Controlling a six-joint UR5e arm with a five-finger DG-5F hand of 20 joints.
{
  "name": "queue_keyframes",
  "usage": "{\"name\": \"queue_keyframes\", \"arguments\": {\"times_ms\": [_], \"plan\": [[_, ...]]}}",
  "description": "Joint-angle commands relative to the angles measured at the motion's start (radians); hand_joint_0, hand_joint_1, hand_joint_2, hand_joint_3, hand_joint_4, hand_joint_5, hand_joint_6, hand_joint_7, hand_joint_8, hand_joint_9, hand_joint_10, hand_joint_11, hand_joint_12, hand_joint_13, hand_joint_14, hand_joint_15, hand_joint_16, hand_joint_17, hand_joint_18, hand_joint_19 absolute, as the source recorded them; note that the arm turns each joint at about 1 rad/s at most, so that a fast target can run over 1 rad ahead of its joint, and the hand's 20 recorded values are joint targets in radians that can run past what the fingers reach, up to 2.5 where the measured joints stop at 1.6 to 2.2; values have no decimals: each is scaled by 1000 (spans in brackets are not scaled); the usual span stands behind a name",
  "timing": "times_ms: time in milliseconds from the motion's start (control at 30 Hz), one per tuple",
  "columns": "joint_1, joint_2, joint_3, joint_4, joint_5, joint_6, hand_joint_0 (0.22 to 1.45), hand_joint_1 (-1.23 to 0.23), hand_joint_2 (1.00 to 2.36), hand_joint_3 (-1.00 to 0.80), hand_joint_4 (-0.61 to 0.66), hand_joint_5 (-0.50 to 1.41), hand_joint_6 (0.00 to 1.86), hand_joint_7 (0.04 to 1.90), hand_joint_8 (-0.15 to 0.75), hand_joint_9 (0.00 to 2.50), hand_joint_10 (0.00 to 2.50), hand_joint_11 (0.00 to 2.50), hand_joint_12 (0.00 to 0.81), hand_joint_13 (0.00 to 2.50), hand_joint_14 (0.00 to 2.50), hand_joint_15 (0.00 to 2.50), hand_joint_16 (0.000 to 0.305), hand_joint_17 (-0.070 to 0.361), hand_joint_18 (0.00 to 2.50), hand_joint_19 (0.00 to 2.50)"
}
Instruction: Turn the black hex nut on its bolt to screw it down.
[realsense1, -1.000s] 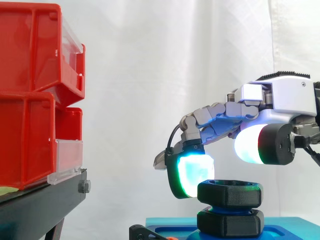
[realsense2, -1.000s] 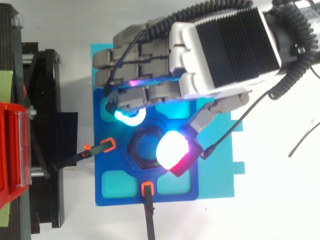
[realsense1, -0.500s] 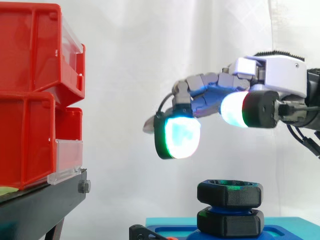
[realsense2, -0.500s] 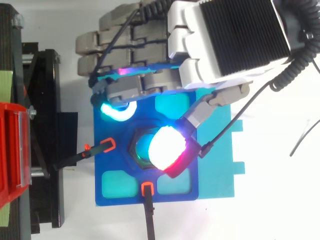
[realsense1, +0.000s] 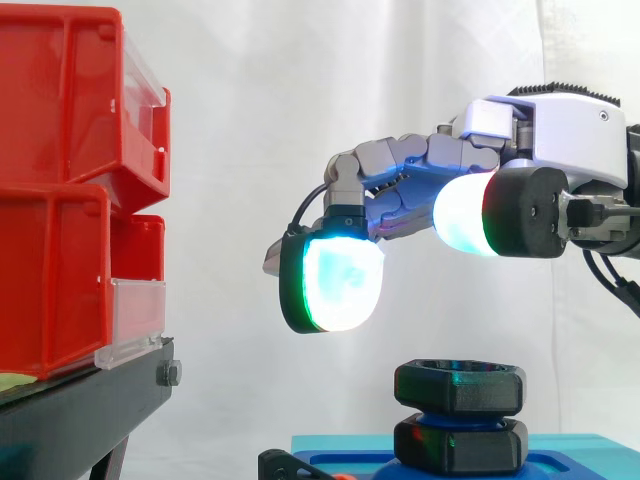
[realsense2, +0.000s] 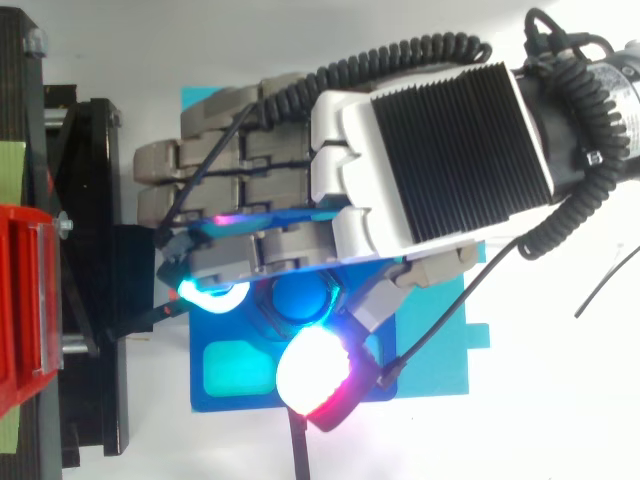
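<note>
Hex nut (realsense1: 459, 387) untouched beneath relaxed fingers (realsense1: 340, 283)

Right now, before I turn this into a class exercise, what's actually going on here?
The robot's hand hovers above the black hex nut, its fingers relaxed and holding nothing, with a clear gap between the glowing pads and the nut. The nut sits on its bolt above a second black nut on the blue fixture. Red bins stand to the left.
</note>
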Motion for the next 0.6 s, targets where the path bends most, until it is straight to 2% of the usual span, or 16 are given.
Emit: {"name": "queue_keyframes", "arguments": {"times_ms": [0, 267, 300, 367, 400, 567], "plan": [[14, -1, -1, -3, 16, 0, 506, -249, 1000, -500, 165, -79, 504, 1170, 243, 498, 8, 181, 349, 477, 4, 107, 60, 135, 403, 463], [14, -1, -1, -38, 21, -2, 506, -249, 1000, -500, 164, -80, 504, 1160, 243, 498, 7, 173, 349, 479, 5, 107, 60, 134, 408, 463], [14, -27, -1, -40, 19, 0, 506, -250, 1000, -500, 165, -80, 504, 1158, 244, 497, 7, 172, 349, 479, 4, 104, 60, 135, 408, 463], [16, -31, 1, -40, 19, 0, 506, -250, 1000, -500, 169, -80, 504, 1159, 243, 497, 7, 173, 349, 478, 5, 103, 60, 135, 409, 463], [16, -53, 1, -24, 18, 2, 506, -251, 1000, -500, 171, -80, 504, 1166, 245, 498, 7, 165, 350, 480, 4, 100, 60, 135, 409, 462], [20, -57, 21, 2, 21, 2, 506, -252, 1000, -500, 168, -80, 504, 1157, 243, 497, 7, 172, 350, 481, 4, 108, 60, 134, 411, 463]]}}
